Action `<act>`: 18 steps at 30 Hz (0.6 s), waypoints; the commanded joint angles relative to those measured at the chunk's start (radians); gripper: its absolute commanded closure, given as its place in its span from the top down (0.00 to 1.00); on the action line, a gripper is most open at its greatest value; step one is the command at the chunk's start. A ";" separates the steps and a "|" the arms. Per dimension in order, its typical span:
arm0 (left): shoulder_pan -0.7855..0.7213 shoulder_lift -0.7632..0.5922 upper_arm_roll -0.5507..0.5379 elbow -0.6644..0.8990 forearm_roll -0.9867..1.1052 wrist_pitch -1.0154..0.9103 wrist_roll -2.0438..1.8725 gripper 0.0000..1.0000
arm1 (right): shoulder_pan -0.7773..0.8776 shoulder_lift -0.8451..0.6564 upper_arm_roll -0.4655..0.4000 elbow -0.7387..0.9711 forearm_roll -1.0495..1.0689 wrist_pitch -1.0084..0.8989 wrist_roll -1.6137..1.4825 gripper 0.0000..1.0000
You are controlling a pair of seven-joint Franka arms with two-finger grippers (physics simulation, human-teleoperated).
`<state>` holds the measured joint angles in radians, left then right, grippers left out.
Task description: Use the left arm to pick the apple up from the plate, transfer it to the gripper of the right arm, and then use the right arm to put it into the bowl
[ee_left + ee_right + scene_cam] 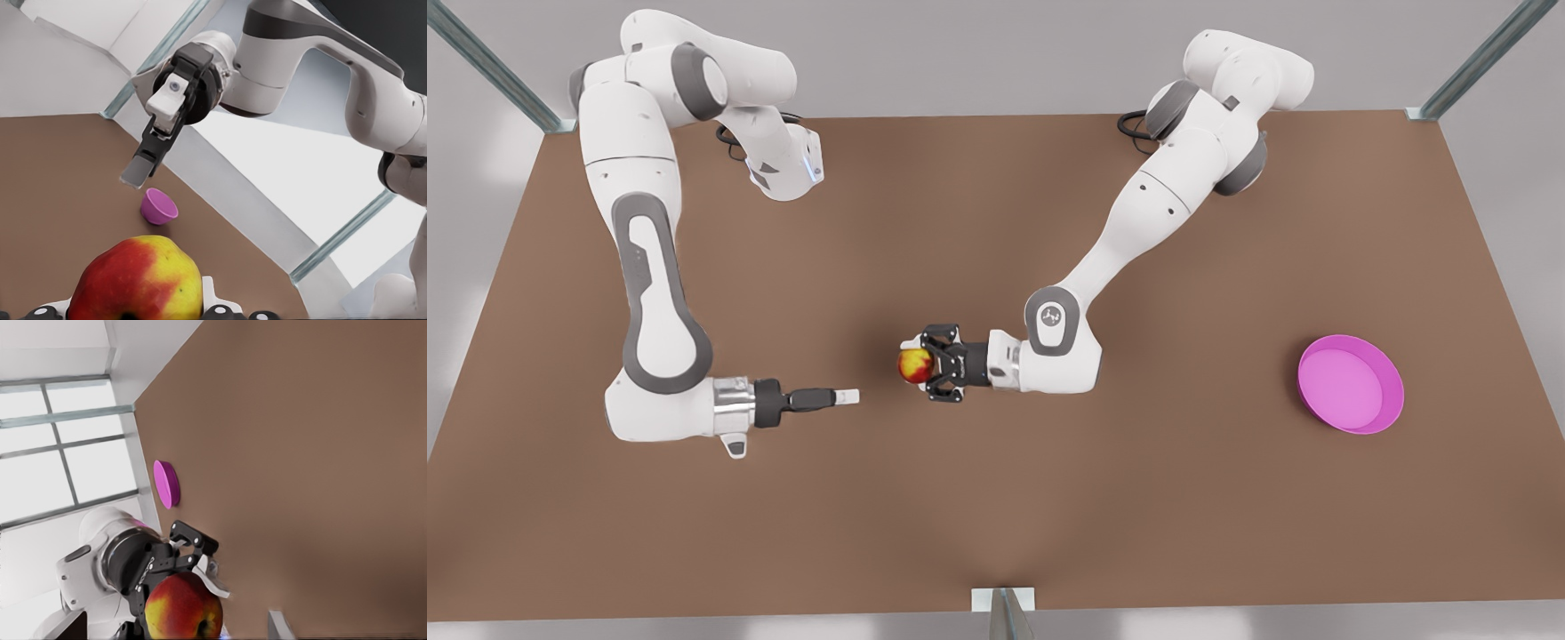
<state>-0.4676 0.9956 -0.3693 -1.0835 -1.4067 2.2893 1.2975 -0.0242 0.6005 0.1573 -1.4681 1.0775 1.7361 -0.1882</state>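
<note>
While the left gripper (925, 365) clamps the apple (914, 365) above mid-table, the right gripper (847, 396) hovers just beside it at nine o'clock; its finger gap I cannot tell. At three o'clock sits the plate (1352, 385).

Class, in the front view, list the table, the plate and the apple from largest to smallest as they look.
1. Table
2. Plate
3. Apple, held in the left gripper; the right gripper waits apart.

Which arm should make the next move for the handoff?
Right. The left gripper is shut on the apple and holds it out in the air; the right gripper points at it, apart, and must close the gap.
</note>
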 commanded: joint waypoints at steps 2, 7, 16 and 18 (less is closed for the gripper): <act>0.003 -0.002 -0.002 0.001 -0.005 -0.033 0.532 0.58 | -0.092 -0.037 0.088 -0.081 0.001 -0.066 -0.069 1.00; 0.015 0.015 -0.025 0.002 -0.067 -0.042 0.621 0.58 | -0.163 -0.090 0.151 -0.271 0.122 -0.032 -0.332 1.00; 0.014 0.020 -0.028 0.005 -0.074 -0.039 0.631 0.58 | -0.112 -0.047 0.176 -0.322 0.279 0.071 -0.579 1.00; 0.014 0.026 -0.028 0.005 -0.080 -0.040 0.632 0.58 | -0.120 -0.050 0.192 -0.330 0.280 0.069 -0.605 1.00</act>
<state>-0.4540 1.0218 -0.3967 -1.0790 -1.4801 2.2620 1.6835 -0.1426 0.5528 0.3437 -1.7979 1.3354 1.7769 -0.4733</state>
